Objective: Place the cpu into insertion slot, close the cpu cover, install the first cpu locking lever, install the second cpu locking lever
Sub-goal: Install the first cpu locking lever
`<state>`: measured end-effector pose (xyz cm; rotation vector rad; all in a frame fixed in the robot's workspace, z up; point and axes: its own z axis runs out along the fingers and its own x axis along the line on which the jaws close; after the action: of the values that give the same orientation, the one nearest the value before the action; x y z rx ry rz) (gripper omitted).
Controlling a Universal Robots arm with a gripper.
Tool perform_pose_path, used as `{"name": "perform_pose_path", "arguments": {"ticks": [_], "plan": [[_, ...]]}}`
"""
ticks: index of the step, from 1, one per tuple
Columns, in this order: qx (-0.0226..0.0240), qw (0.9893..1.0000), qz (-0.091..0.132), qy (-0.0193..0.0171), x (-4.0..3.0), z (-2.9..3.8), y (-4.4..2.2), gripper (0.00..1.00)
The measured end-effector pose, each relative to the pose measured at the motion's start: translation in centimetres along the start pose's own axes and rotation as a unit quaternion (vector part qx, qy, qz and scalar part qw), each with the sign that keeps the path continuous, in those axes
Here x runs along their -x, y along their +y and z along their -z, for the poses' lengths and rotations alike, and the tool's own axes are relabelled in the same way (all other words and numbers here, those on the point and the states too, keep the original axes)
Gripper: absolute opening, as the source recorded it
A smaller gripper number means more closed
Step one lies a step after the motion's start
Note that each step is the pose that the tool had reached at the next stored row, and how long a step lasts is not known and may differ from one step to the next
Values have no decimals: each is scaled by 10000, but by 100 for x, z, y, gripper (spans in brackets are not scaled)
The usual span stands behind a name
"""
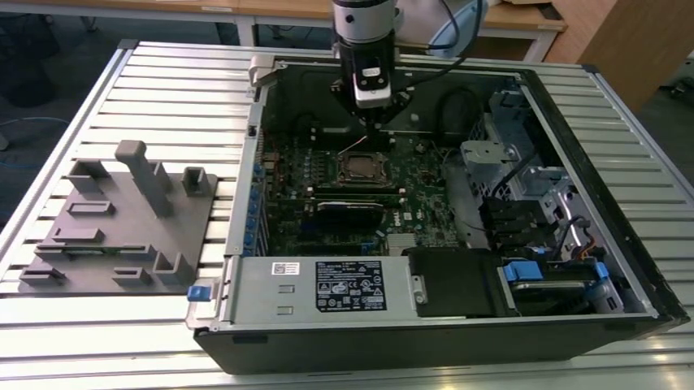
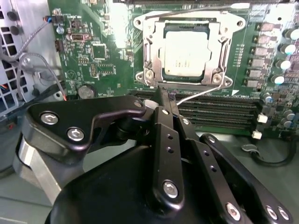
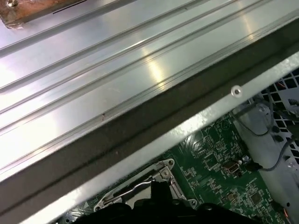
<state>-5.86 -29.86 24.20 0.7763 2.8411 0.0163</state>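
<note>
Exterior view: open computer case [image 1: 607,203] on ribbed table [image 1: 162,89]. Green board [image 2: 103,28] flat inside. Cover [image 2: 154,46] shut over chip [image 2: 184,49] in slot [image 2: 224,56], square, no long axis. Gripper [image 2: 162,93] pressed together beside slot's wire lever [image 2: 205,93].

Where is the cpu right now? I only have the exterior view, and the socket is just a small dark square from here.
Observer: In the second wrist view, the cpu sits in the insertion slot, metal top up.
Operator: Is the cpu cover down?
Observer: Yes, the cpu cover lies flat over the chip and frames it through its window.
Operator: What is the gripper nearest to?
Observer: The gripper is at the socket's edge beside the memory slots. A thin wire lever runs out from its tip. I cannot tell whether the lever is latched.
</note>
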Motion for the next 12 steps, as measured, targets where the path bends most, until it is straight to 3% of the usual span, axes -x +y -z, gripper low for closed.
{"name": "perform_pose_path", "arguments": {"ticks": [3, 5, 8, 11, 12], "plan": [[42, 10000, -10, 23, 21, -1, -52, 10], [98, 9999, -22, 57, 38, -2, -83, 10], [284, 9994, -64, 166, 60, -6, -121, 10], [505, 9982, -114, 298, 83, -9, -159, 10], [558, 9978, -126, 330, 91, -10, -174, 10]]}}
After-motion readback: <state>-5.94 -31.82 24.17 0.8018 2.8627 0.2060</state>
